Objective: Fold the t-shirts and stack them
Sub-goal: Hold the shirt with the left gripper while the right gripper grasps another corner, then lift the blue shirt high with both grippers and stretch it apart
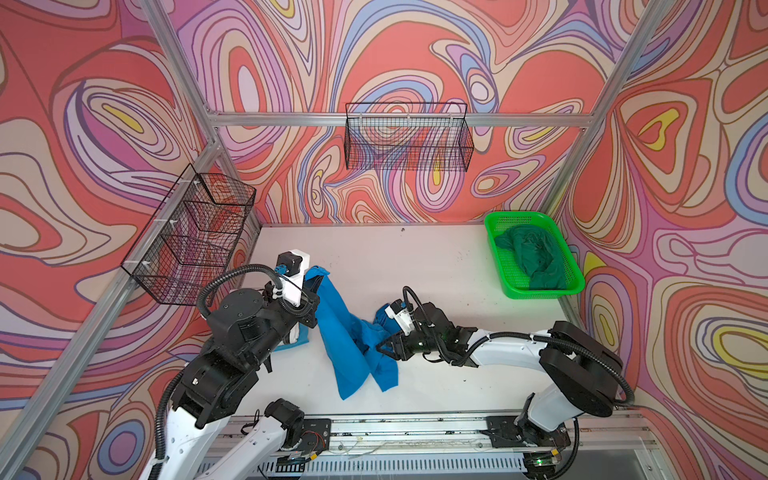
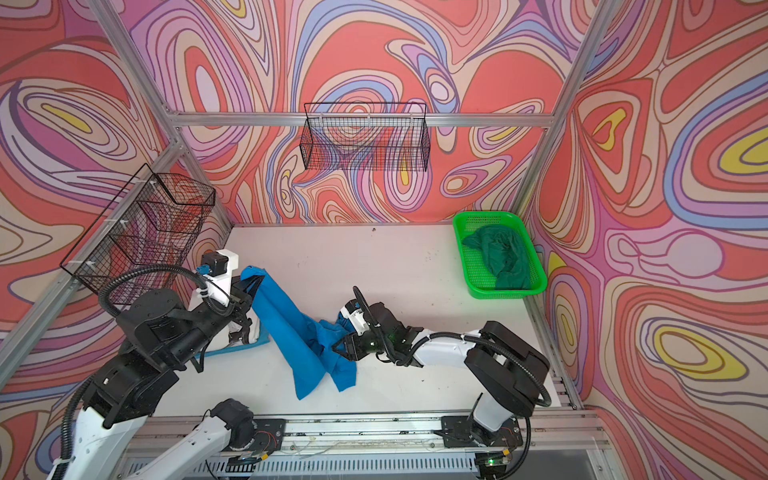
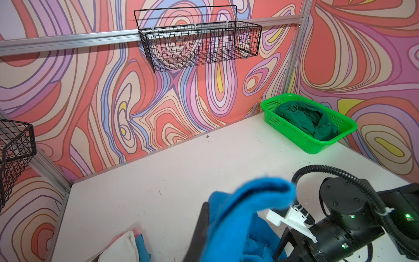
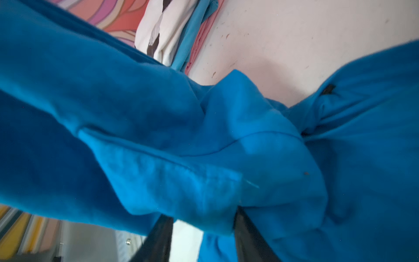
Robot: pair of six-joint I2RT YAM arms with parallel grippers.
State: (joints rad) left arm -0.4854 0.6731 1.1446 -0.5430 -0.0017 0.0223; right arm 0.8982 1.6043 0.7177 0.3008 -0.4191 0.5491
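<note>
One blue t-shirt (image 1: 345, 345) draped down to bench (image 1: 436, 270) | left claw (image 1: 312, 291) clenched on its raised end | right claw (image 1: 382, 345) straddled a fold, grip unclear

My left end effector (image 1: 314, 285) pinches the blue t-shirt (image 1: 345, 345), held high; my right end effector (image 1: 381, 343), low at its middle, has a fold between its fingers (image 4: 247, 233).

White table (image 1: 415, 266), scuffed, with dark specks scattered over it. Green basket (image 1: 540, 293), plastic mesh, in the far right corner near both walls. Back wire basket (image 1: 409, 141), black, hangs from the frame rail (image 1: 291, 118) on the back wall. Side wire basket (image 1: 191, 237), black, with several compartments, hangs on the left wall. Walls (image 1: 415, 50) carry a swirl print in red, pink, lilac and yellow. Metal track (image 1: 415, 428) along the near edge.
</note>
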